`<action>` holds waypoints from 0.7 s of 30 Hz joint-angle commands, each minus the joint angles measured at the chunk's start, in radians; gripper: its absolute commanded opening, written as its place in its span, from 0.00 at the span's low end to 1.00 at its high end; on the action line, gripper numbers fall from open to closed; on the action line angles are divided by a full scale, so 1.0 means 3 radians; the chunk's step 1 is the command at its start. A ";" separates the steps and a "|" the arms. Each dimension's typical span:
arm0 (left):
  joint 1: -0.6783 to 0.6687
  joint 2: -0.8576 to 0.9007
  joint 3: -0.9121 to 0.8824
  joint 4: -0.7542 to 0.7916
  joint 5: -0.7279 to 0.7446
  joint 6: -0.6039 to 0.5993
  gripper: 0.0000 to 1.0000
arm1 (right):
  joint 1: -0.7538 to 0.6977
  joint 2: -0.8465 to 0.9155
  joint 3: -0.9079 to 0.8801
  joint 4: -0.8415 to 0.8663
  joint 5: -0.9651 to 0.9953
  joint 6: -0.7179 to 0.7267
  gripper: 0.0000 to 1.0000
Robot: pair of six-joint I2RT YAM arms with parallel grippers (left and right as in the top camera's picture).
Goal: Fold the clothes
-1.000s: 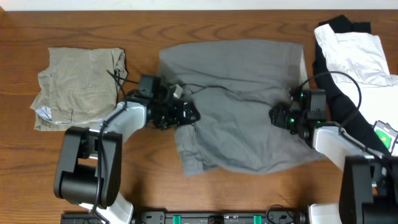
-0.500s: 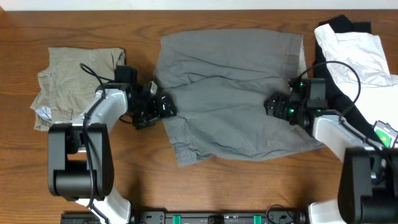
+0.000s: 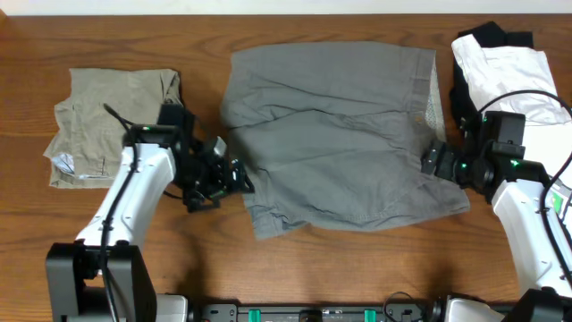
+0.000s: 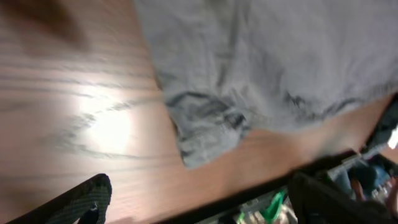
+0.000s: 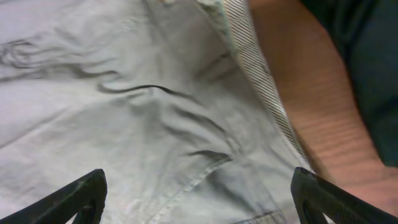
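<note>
The grey shorts (image 3: 331, 143) lie spread out in the middle of the bench (image 3: 268, 27), creased, with a pale lining showing along their right edge.

From above, the left gripper (image 3: 222, 174) sits just off the shorts' left edge, over bare wood beside the lower leg. The right gripper (image 3: 435, 161) hangs at the shorts' right edge. This view also takes in the neighbours. A khaki pair (image 3: 112, 125) lies well to the left of the grey shorts, and a white garment (image 3: 509, 76) lies on a black one (image 3: 500, 36) just to their right.

The left wrist camera, rather blurred, adds the rumpled hem corner (image 4: 205, 134) of the shorts lying on the wood. Its own fingers (image 4: 81, 199) stand wide apart with nothing between them.

The right wrist camera shows what the overhead cannot: the lining (image 5: 255, 74) is finely striped, and a stitched seam (image 5: 199, 177) runs through the folds beside it. A strip of wood separates the shorts from the dark cloth. These fingers (image 5: 81, 193) are also spread wide over the fabric, pinching none of it.
</note>
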 commanded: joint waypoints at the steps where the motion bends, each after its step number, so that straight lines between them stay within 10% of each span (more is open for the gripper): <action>1: -0.0163 0.0004 -0.0249 0.0028 0.0193 0.0008 0.90 | -0.0029 -0.0001 0.0015 0.0003 0.0043 -0.0061 0.92; 21: -0.0977 -0.0015 -0.0927 0.1048 -0.0434 -0.2574 0.86 | -0.0031 -0.0001 0.0015 -0.0006 0.0045 -0.0061 0.93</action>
